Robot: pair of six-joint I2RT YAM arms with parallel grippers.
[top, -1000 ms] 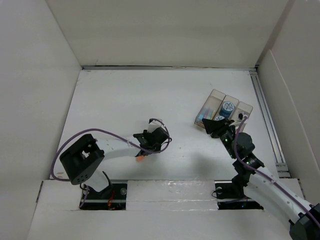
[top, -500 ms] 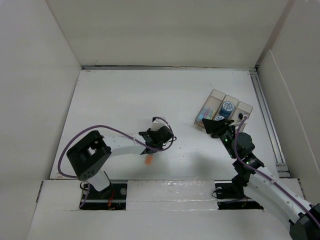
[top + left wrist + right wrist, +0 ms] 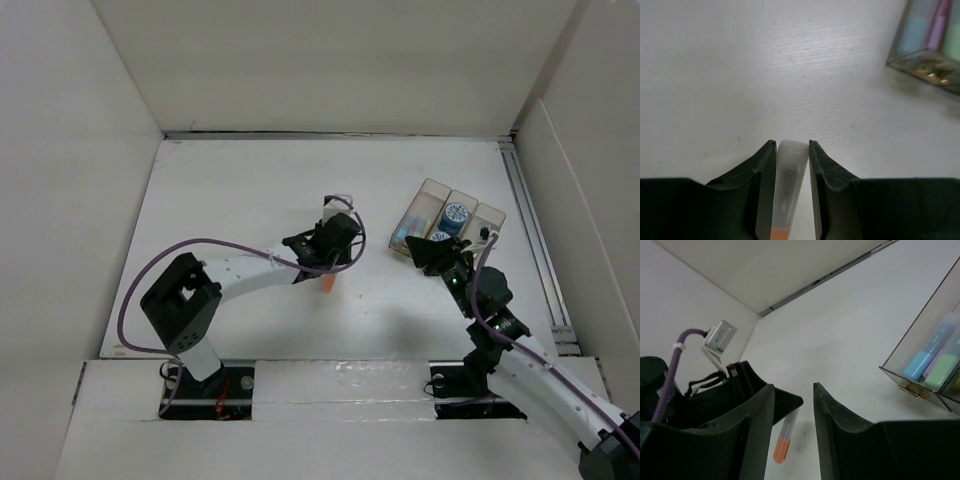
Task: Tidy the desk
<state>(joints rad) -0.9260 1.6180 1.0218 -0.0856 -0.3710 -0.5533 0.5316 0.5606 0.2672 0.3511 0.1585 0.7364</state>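
The large flat white matte worktop [image 3: 250,200] looks mostly tidied. At its right side stands a translucent three-compartment plastic tray [image 3: 465,195], which already holds pastel blue, pink and green highlighters [image 3: 932,360] in one compartment and two round blue items [image 3: 456,215] in the middle one. At the third compartment shows something small and dark that I cannot make out.

One piece is in transit. The left hand [image 3: 792,145] is clamped on a slim marker with a frosted white barrel and orange end [image 3: 787,190], orange end hanging down, seemingly lifted off the surface near the middle of the worktop. No other loose item shows from above, so placing this marker in the tray is probably the last step.

The right hand [image 3: 794,390] has its fingers spread and holds nothing. It sits just beside the tray's near corner.

Bare worktop lies between the carried marker and the tray, so the crossing is open. The tight spot is the tray's near side, where the right hand crowds the approach and may need to draw back. The tall white panel walls [image 3: 80,150] are well apart from both hands. The metal rail [image 3: 535,240] runs beyond the tray, along the right edge.
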